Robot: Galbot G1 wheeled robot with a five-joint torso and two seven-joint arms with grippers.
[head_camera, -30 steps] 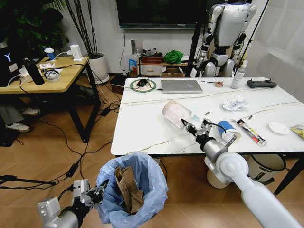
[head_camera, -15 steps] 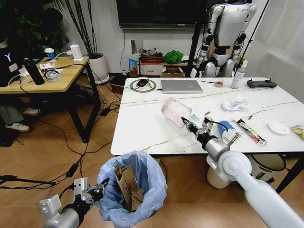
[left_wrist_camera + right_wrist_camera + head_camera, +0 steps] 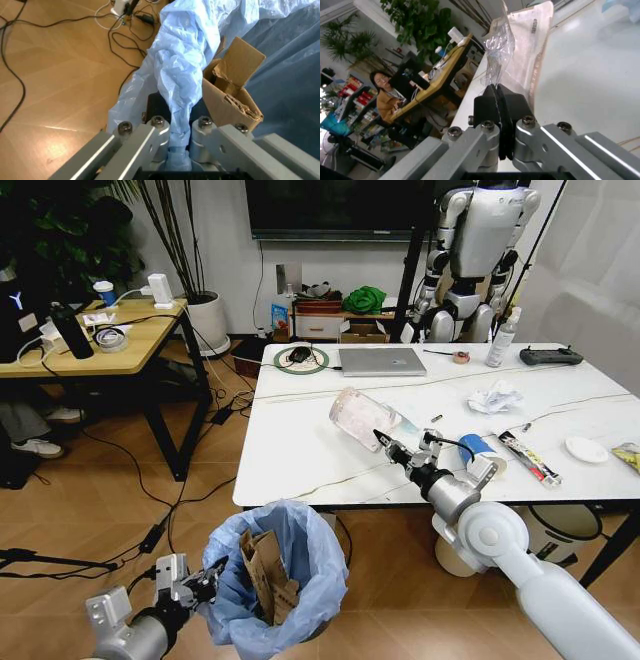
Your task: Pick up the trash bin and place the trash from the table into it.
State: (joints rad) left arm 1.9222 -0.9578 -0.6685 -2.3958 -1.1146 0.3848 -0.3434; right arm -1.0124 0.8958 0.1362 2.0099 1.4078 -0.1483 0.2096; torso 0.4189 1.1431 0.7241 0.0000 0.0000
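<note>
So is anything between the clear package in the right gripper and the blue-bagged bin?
Nothing visible: the flat clear plastic package lies near the white marble table's front edge, and the blue-lined trash bin sits open below it.

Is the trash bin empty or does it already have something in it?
Not empty: crumpled brown cardboard stands inside the trash bin, whose blue liner the left gripper pinches.

Open white top lies at 9 o'clock of the right gripper, out to the table edge. At 12 o'clock the clear package pinched in its closed fingers blocks the way; beyond it sits the laptop. At 3 o'clock the blue cup crowds the wrist. No bare floor separates the table edge from the bin, its mouth partly filled by cardboard.
</note>
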